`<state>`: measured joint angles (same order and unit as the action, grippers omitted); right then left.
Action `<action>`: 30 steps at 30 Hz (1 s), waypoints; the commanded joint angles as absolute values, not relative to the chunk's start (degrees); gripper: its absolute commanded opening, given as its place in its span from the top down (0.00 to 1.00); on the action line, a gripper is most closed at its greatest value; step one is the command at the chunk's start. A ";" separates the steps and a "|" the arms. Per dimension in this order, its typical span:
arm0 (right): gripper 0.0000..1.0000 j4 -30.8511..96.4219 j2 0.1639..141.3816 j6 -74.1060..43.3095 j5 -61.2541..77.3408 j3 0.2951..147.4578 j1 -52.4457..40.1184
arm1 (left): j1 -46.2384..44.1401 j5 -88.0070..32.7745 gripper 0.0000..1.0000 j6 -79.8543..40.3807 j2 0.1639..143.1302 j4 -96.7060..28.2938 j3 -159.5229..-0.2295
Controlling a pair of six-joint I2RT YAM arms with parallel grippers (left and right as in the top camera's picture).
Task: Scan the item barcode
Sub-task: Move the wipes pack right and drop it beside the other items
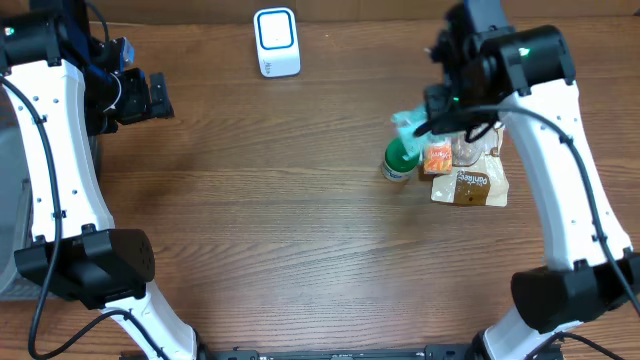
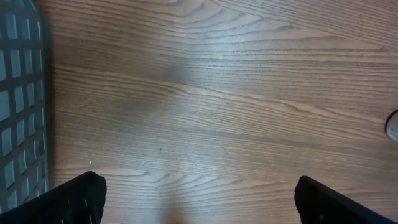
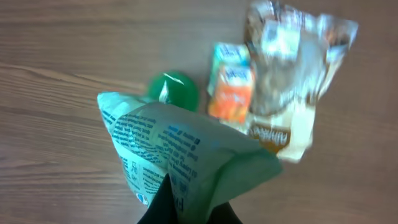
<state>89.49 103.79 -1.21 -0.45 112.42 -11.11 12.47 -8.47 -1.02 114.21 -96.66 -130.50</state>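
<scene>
A mint-green packet (image 3: 180,146) with blue print hangs above the table, and my right gripper (image 3: 186,196) is shut on its upper edge. In the overhead view this packet (image 1: 408,124) sits just left of the right gripper (image 1: 428,118), above the pile of items. The white and blue scanner (image 1: 277,42) stands at the back centre of the table. No barcode can be made out on the packet. My left gripper (image 1: 158,97) is at the far left, open and holding nothing; its fingers (image 2: 81,198) stand wide apart over bare wood.
Below the packet lie a green round-topped container (image 3: 174,90), an orange juice box (image 3: 231,90) and a clear bag with a brown label (image 3: 292,81). A grey grid basket (image 2: 18,93) sits at the table's left edge.
</scene>
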 commanded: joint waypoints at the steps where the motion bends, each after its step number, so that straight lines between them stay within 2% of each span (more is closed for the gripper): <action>1: 0.96 87.74 103.72 -2.85 3.18 105.84 -7.68 | 12.21 -8.40 0.00 0.03 112.81 -96.79 -131.63; 12: 0.94 74.89 103.72 -2.83 3.33 87.11 -3.51 | 12.21 -8.40 0.01 0.03 112.81 -96.79 -131.63; 14: 0.75 72.88 103.72 -2.83 3.33 85.41 -3.51 | 12.21 -8.38 0.00 0.03 112.81 -96.79 -131.63; 19: 0.60 69.28 103.72 -2.85 3.36 84.68 -3.51 | 12.21 -8.40 0.01 0.03 112.81 -96.79 -131.63; 30: 0.59 73.08 98.50 -1.78 10.28 95.09 -4.43 | 12.21 -8.38 0.00 0.03 112.81 -96.79 -131.63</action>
